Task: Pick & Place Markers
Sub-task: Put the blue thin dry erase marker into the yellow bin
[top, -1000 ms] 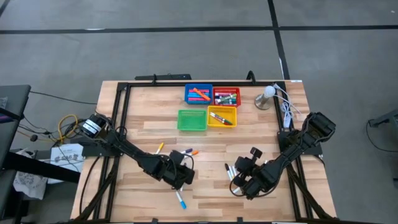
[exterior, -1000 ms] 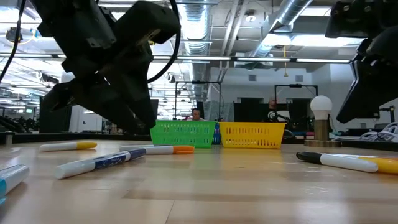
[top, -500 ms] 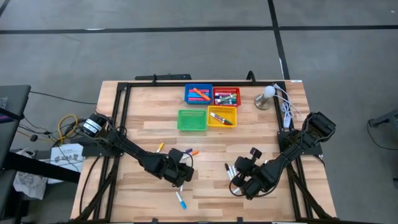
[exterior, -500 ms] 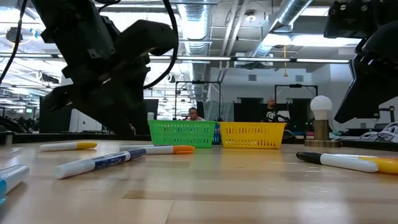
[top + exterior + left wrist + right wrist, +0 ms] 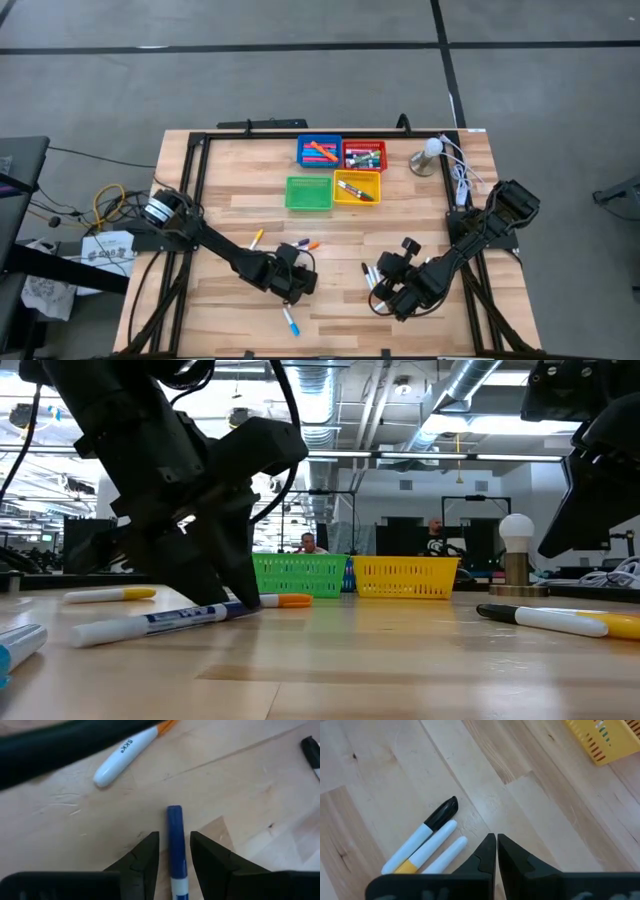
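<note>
- Counter [image 5: 230, 210]: pale wooden planks, edged by a dark frame
- Left tool [image 5: 174, 851]: low at the counter's front, left of centre; its two fingers [image 5: 145, 857] stand a little apart on either side of a blue-capped marker [image 5: 175, 832], which lies flat on the wood between them; whether the fingers press on it cannot be told
- In the low view the left tool [image 5: 235, 595] reaches down to the same marker [image 5: 150, 623], white-bodied, tip at the counter
- Orange-capped marker [image 5: 127, 750]: white body, lying on the counter just beyond the left tool, apart from it
- Yellow-capped marker [image 5: 256, 239]: on the counter just beyond the left arm
- Light-blue marker [image 5: 290, 322]: near the front edge, just in front of the left tool
- Right tool [image 5: 496, 851]: low over the counter's front right, fingers pressed together, holding nothing
- Three markers beside the right tool: a black-capped one [image 5: 432, 822] with two white ones [image 5: 427, 847] lying side by side and touching
- Blue tray [image 5: 301, 152]: back row, holds orange and other markers
- Red tray [image 5: 384, 156]: back row, right of the blue one, holds mixed markers
- Green tray [image 5: 290, 194]: in front of the blue one
- Yellow tray [image 5: 377, 188]: in front of the red one, holds a few markers
- White lamp [image 5: 428, 150]: right of the trays, with cables beside it
</note>
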